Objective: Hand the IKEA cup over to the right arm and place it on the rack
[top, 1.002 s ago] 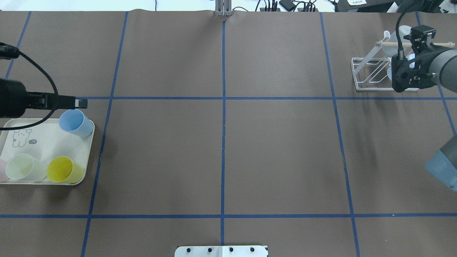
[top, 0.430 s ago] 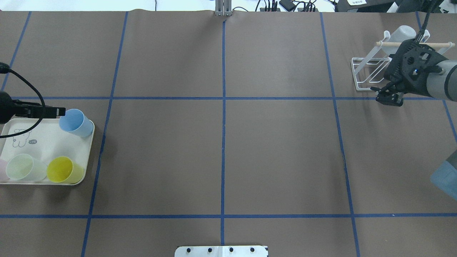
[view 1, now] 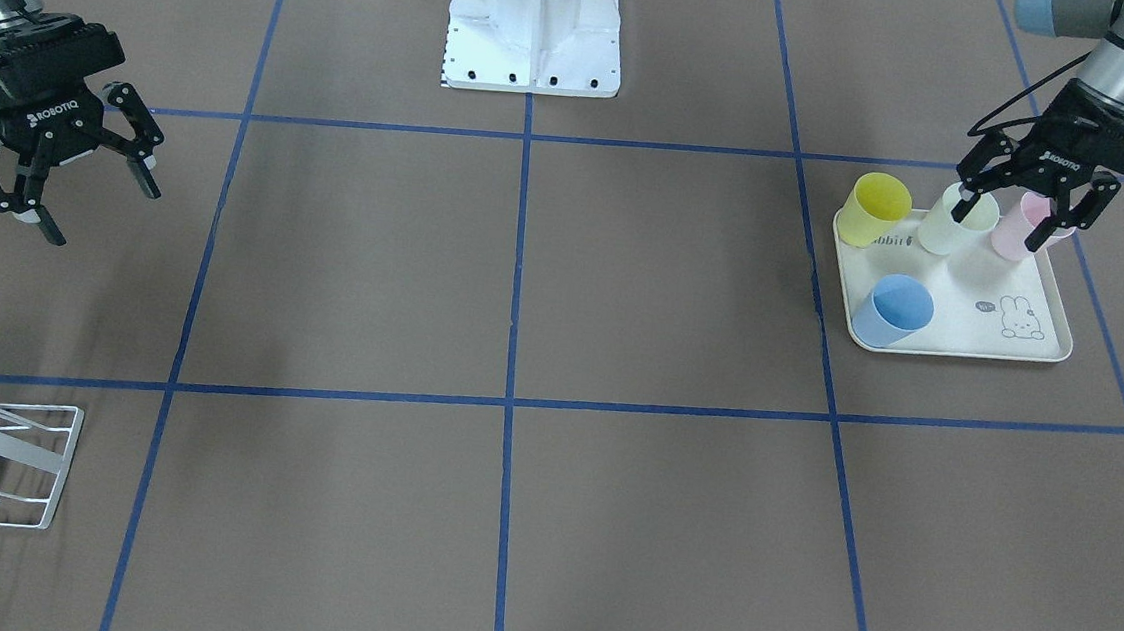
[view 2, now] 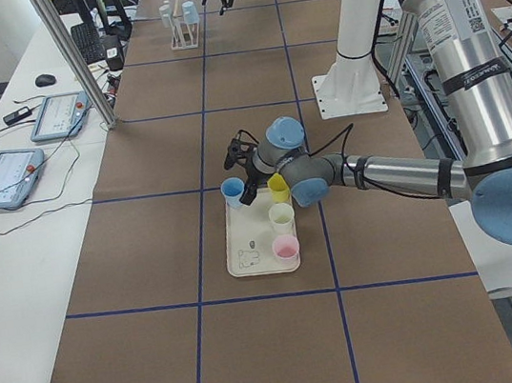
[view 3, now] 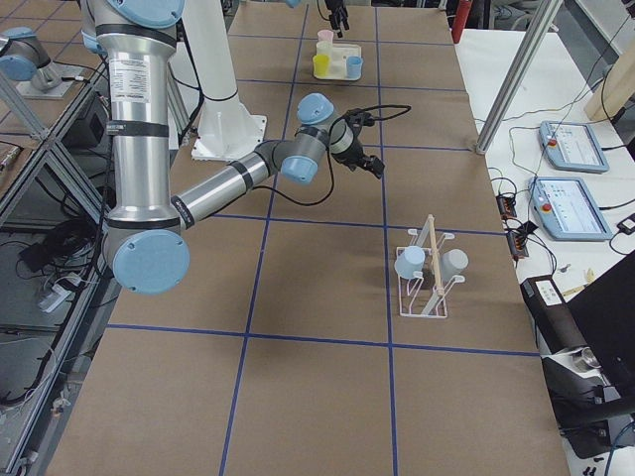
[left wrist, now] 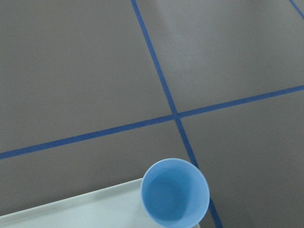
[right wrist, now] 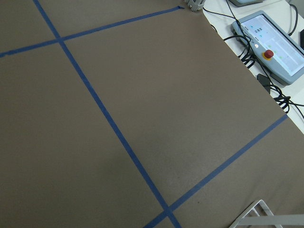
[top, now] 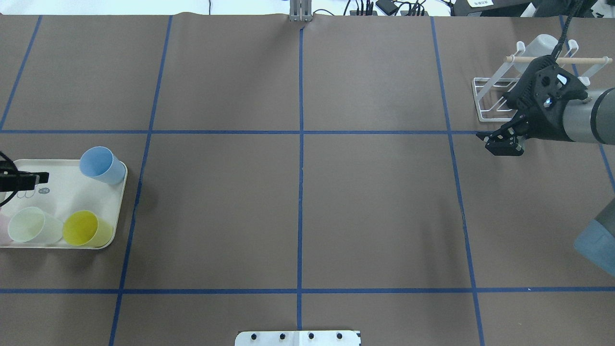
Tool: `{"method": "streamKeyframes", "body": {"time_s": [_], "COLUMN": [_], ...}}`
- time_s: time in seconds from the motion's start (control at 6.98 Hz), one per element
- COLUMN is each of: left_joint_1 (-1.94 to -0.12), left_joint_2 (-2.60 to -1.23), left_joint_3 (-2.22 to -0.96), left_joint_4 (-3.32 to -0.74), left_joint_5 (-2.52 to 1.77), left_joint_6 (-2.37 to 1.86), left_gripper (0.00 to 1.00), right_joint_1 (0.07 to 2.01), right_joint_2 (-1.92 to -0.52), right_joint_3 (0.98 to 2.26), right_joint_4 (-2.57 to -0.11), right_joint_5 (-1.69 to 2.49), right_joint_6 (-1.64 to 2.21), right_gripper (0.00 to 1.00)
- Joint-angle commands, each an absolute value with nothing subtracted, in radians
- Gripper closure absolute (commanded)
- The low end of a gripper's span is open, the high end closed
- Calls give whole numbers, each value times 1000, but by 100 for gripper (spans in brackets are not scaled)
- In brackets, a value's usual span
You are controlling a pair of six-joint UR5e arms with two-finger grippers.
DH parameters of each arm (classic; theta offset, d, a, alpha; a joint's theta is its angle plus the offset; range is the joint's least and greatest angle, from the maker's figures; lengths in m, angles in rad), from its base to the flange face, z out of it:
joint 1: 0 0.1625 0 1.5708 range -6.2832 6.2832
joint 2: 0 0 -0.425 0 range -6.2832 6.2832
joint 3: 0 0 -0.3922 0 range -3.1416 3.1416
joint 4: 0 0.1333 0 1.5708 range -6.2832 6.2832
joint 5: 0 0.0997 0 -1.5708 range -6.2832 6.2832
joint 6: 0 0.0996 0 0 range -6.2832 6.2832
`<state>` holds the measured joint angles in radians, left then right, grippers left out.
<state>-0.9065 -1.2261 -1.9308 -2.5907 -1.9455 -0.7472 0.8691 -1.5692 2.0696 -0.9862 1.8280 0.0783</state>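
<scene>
We read ROBOTIQ on both wide-open, empty grippers: the left gripper (view 1: 1006, 215) hangs over the bare part of the tray, where yellow hides all but "bbit", and the right gripper (view 1: 94, 204) is well apart from the edge-cropped rack (view 1: 5, 444).
</scene>
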Motion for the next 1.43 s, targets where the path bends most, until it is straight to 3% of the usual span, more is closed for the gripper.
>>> {"method": "streamKeyframes", "body": {"time_s": [0.0,0.29,1.29], "left_joint_1": [-910,-899,-826], "left_joint_2": [-1141,-1158,-1175], "left_joint_3": [-1799,-1703,-1695], "left_joint_4": [-2831,-2923,-2936], "left_joint_5": [-1944,-1928,-1907], "left_joint_6": [-651,-624,-626], "left_gripper": [0,0,0], "right_joint_1": [868,868,870], "right_joint_2": [-1565,-1566,-1572], "right_joint_3": [2069,2069,2060], "right_joint_4": [-988,-988,-988], "right_joint_5": [1841,1841,1841], "right_joint_6": [106,106,106], "right_gripper": [0,0,0]}}
